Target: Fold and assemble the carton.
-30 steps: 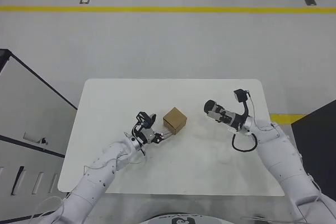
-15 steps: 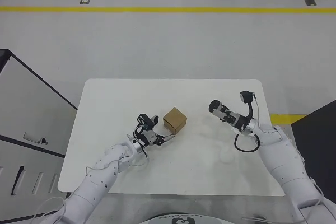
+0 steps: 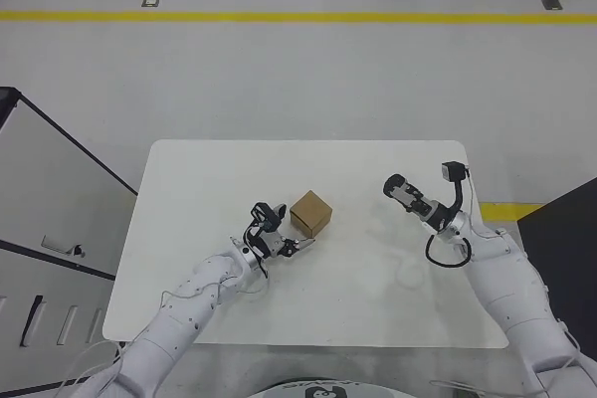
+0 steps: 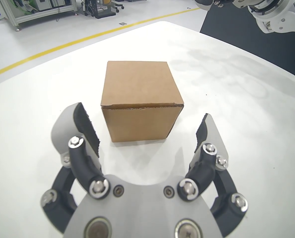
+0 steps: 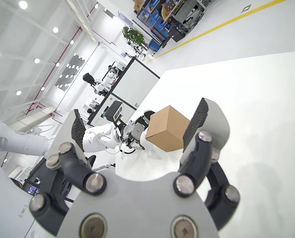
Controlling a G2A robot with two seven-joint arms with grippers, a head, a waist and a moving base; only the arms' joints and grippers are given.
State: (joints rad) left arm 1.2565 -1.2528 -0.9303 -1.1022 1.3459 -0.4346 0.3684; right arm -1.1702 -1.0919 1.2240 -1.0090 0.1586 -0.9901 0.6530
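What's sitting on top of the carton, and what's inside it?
Nothing rests on the carton; its flat top face is bare. It stands on the white table. It is closed up, so the inside cannot be seen.

The carton [image 3: 310, 214] is a small cube of plain brown cardboard. Every side that shows is closed, and the top panel lies flat, with a slightly ragged seam along one upper edge. It stands upright on its base near the middle of the white bench [image 3: 378, 298], turned at an angle to the bench's edges.
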